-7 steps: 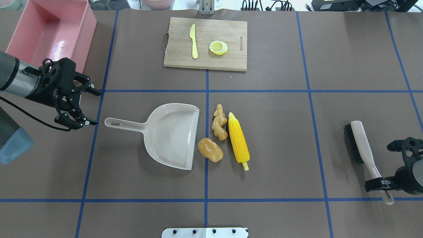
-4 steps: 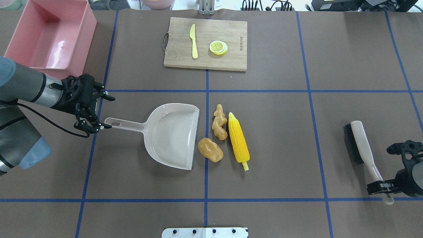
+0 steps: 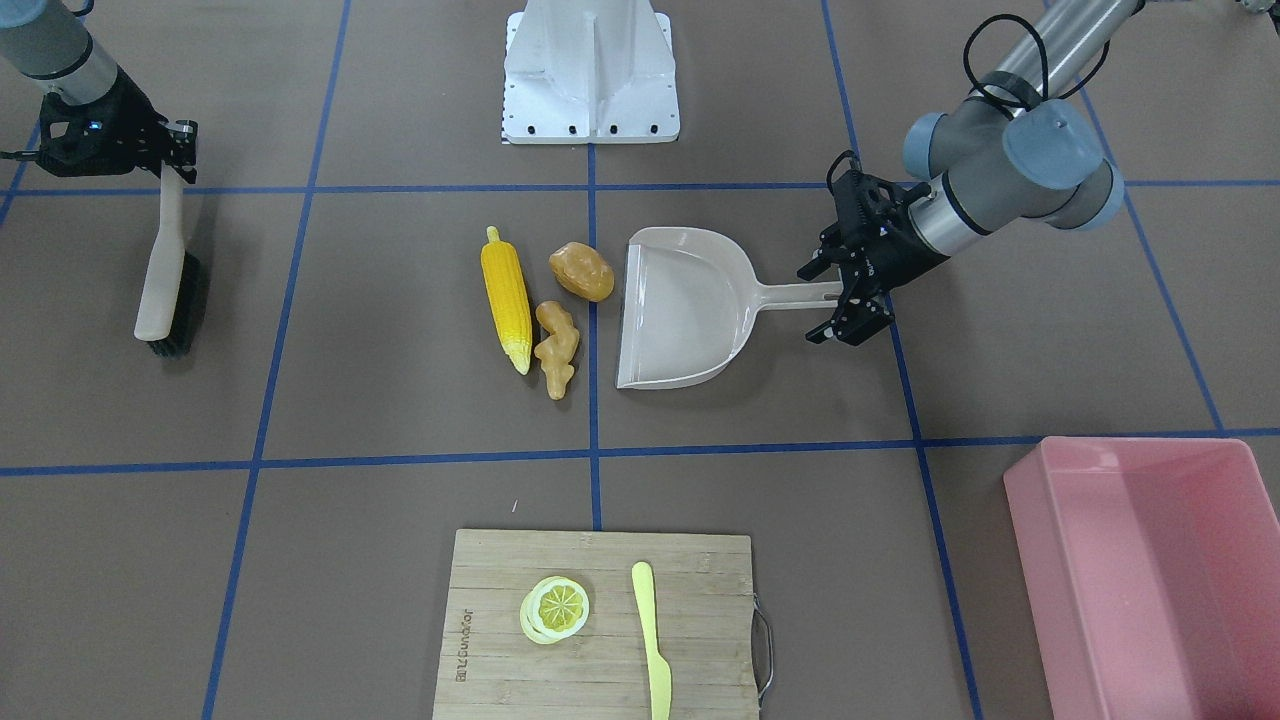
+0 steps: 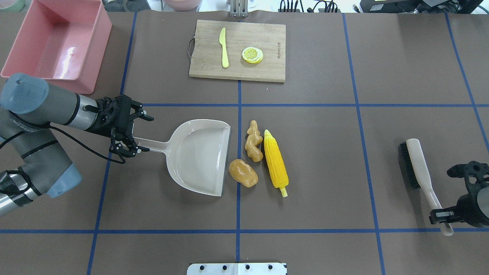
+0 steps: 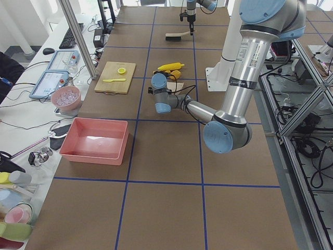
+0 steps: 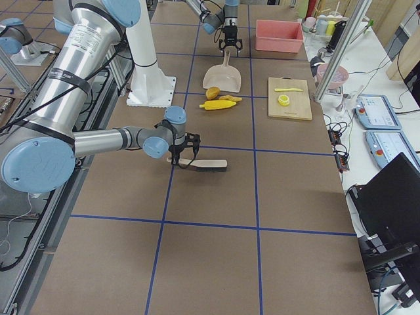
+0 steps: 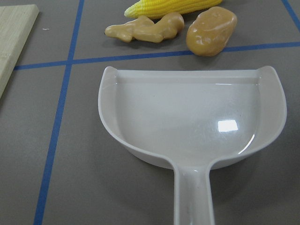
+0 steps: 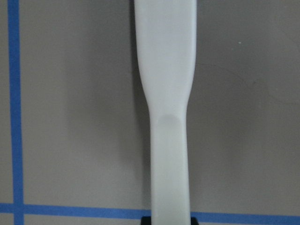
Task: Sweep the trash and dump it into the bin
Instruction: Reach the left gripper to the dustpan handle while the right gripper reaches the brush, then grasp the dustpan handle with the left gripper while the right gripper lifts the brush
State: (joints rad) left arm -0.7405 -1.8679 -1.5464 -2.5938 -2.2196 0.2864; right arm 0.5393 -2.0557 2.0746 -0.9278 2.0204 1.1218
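The corn cob [image 4: 276,163], potato [image 4: 243,173] and ginger root [image 4: 254,141] lie on the table just right of the beige dustpan's [image 4: 195,156] open edge. They also show in the left wrist view, beyond the pan [image 7: 187,117]. My left gripper [image 4: 139,133] is open, with its jaws on either side of the end of the dustpan's handle. The pink bin [image 4: 97,49] stands at the far left corner, behind my left arm. My right gripper [image 4: 441,217] is shut on the handle of a brush [image 4: 416,162] that lies on the table at the right.
A wooden cutting board [image 4: 267,65] at the far middle holds a pale yellow knife [image 4: 223,47] and a lemon slice [image 4: 252,54]. Blue tape lines cross the brown table. The robot's white base plate [image 4: 237,268] is at the near edge.
My left arm has swung to the right, from beside the bin to the dustpan; its open jaws now straddle the handle's end. The right gripper and brush shifted only slightly.
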